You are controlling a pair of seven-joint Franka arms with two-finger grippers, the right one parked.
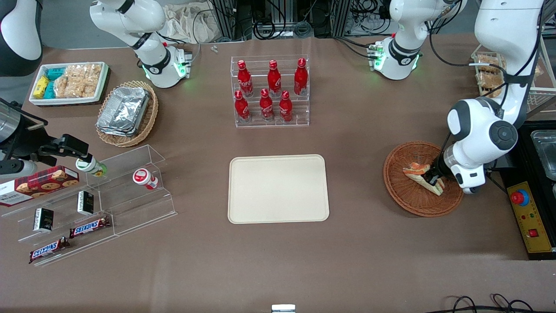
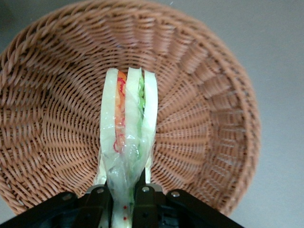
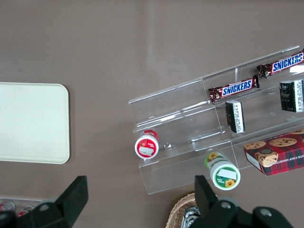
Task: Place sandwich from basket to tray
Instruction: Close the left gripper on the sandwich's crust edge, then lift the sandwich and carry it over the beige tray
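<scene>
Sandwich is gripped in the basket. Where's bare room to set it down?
Gripper is shut on the sandwich in the basket. The tray is bare throughout. Open tabletop lies between tray and basket. Crowded: bottle rack, snack shelves.

Left gripper [image 2: 124, 197] lowered, jaws clamped on the sandwich [image 2: 127, 133]

White bread layered with orange, red and green is seen in the sandwich [image 2: 127, 124], pinched by the black gripper [image 2: 122, 197]. The woven basket [image 1: 406, 191] is coloured reddish-brown; the tray [image 1: 278, 188] plain cream-beige.
</scene>
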